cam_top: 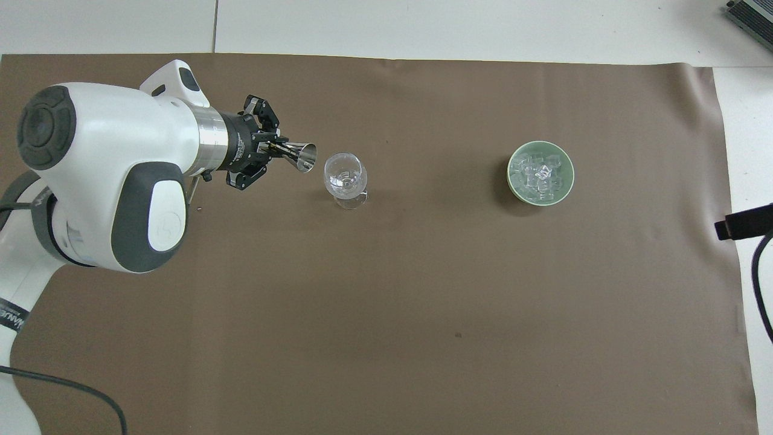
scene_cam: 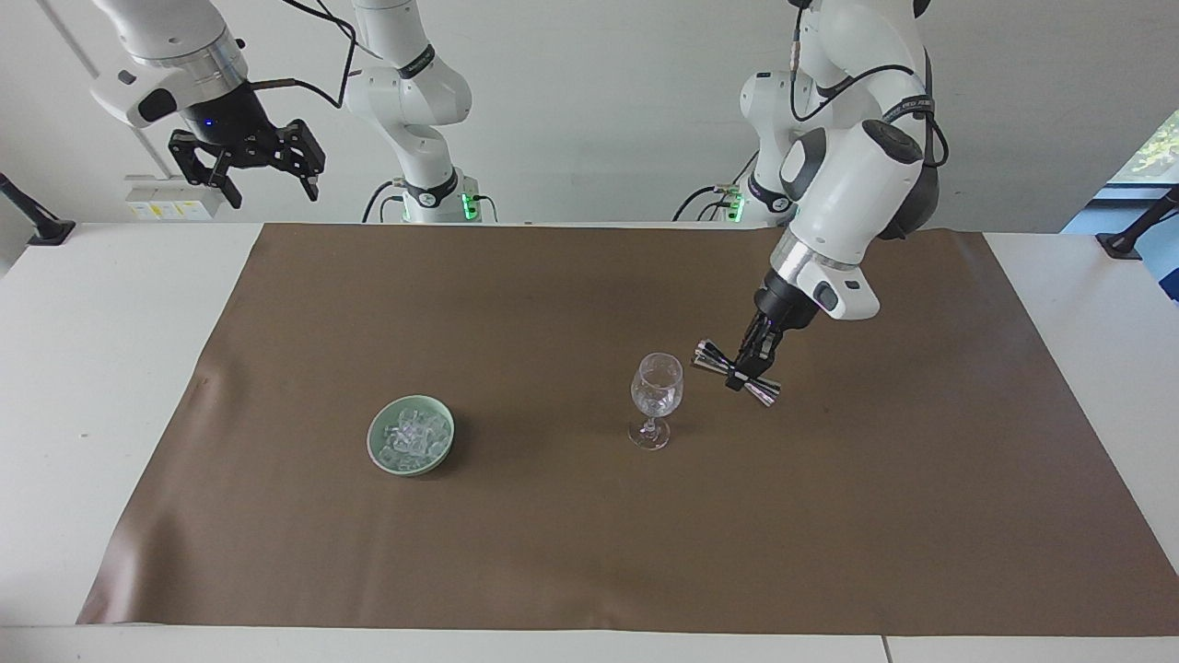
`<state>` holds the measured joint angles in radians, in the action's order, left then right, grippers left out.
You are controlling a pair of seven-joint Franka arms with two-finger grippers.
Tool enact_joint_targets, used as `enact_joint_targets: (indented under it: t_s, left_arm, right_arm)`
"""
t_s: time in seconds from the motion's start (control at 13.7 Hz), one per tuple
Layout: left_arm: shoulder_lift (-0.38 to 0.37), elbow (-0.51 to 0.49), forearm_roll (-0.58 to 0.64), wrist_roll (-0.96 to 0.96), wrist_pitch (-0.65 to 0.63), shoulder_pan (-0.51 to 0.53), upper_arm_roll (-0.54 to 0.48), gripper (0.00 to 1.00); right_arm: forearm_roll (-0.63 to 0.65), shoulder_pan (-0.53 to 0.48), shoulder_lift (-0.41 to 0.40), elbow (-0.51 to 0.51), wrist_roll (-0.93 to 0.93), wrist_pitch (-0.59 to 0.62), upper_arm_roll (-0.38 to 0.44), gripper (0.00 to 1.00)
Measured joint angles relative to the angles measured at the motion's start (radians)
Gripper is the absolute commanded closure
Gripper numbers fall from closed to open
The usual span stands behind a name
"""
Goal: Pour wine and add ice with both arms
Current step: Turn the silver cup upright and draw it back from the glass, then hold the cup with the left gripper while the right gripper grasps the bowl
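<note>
A clear stemmed wine glass (scene_cam: 656, 398) (cam_top: 345, 179) stands upright mid-mat. My left gripper (scene_cam: 742, 373) (cam_top: 275, 151) hangs in the air beside the glass, toward the left arm's end of the table, shut on the waist of a silver double-ended jigger (scene_cam: 737, 372) (cam_top: 298, 156). The jigger lies tilted on its side, one mouth facing the glass, clear of its rim. A pale green bowl (scene_cam: 411, 436) (cam_top: 540, 173) holding several clear ice cubes (scene_cam: 410, 433) (cam_top: 539, 174) sits toward the right arm's end. My right gripper (scene_cam: 250, 166) waits open, high above the table's edge by the robots.
A brown mat (scene_cam: 589, 552) (cam_top: 386, 314) covers most of the white table (scene_cam: 74, 368). A black clamp (cam_top: 744, 222) sits at the table edge on the right arm's end. Cables hang by the arm bases.
</note>
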<state>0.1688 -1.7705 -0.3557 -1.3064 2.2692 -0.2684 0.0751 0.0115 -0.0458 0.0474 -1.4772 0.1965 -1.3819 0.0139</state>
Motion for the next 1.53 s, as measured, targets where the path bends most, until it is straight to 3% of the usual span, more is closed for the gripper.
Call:
enact_joint_targets:
  t_s: [0.8,1.39,1.53]
  left_arm:
    - [0.011,-0.004,-0.391,0.100,-0.291,0.204,0.001,1.00]
    - [0.098,-0.005,-0.517,0.243,-0.424,0.349,0.002,1.00]
    - [0.120,-0.006,-0.534,0.261,-0.441,0.385,0.003,1.00]
  right_arm:
    - [0.000,0.000,0.000,0.000,0.000,0.000,0.000,0.00]
    - [0.000,0.000,0.000,-0.001,-0.001,-0.004,0.000,0.00]
    - [0.000,0.002,0.005,-0.027,-0.001,-0.078,-0.002,0.00]
